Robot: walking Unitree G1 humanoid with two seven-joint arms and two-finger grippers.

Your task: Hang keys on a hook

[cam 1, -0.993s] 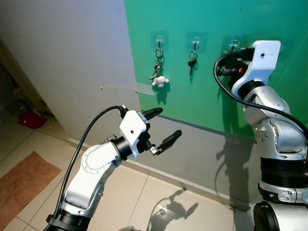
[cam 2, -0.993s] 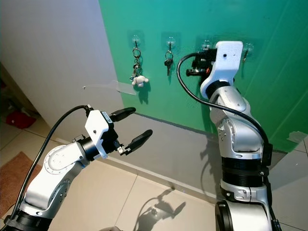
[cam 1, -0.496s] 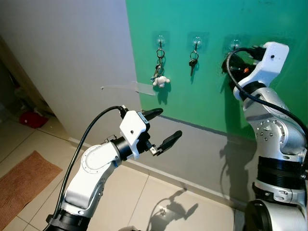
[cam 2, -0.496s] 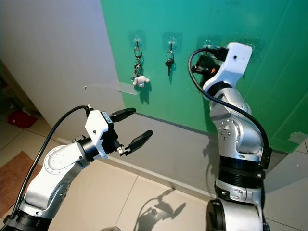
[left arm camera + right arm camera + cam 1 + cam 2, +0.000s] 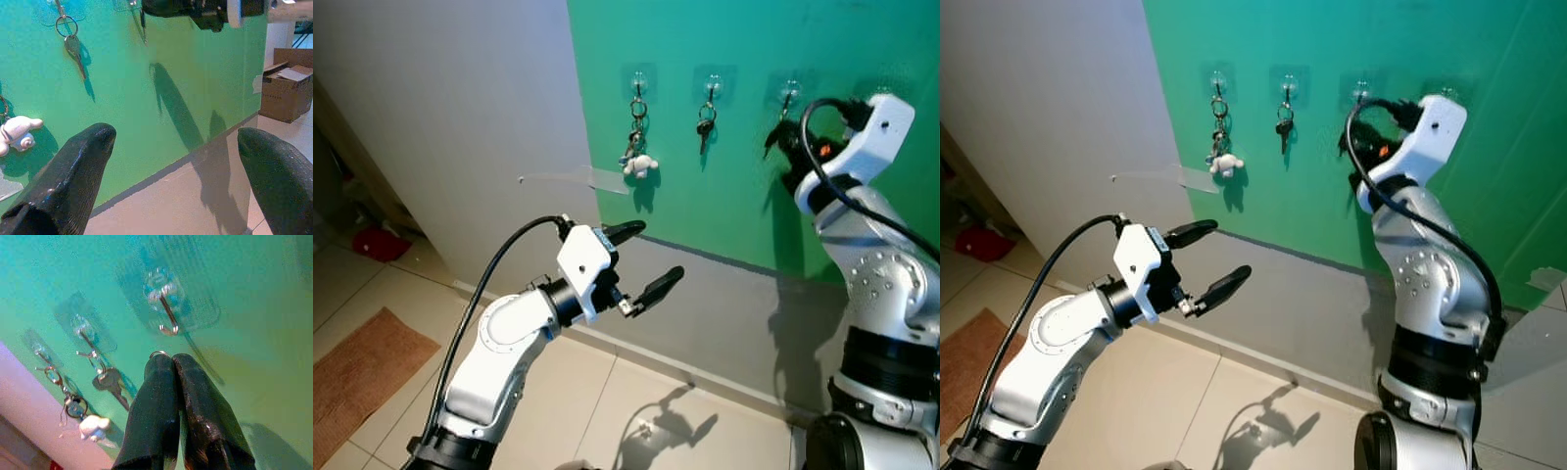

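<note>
On the green wall [image 5: 724, 215], the right pincer [image 5: 171, 360] pinches a key ring [image 5: 159, 353] just below an empty hook [image 5: 168, 318]; the left pincer [image 5: 651, 258] hovers spread.

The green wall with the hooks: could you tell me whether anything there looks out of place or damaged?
A strip of clear tape straddles the green wall's edge, its left end curling loose. Otherwise nothing stands out: the charm keys and single key hang straight.

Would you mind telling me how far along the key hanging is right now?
Two hooks already hold keys: a plush keychain and a single key. The right gripper pinches a key ring just below the empty hook. Slipping it on remains.
</note>
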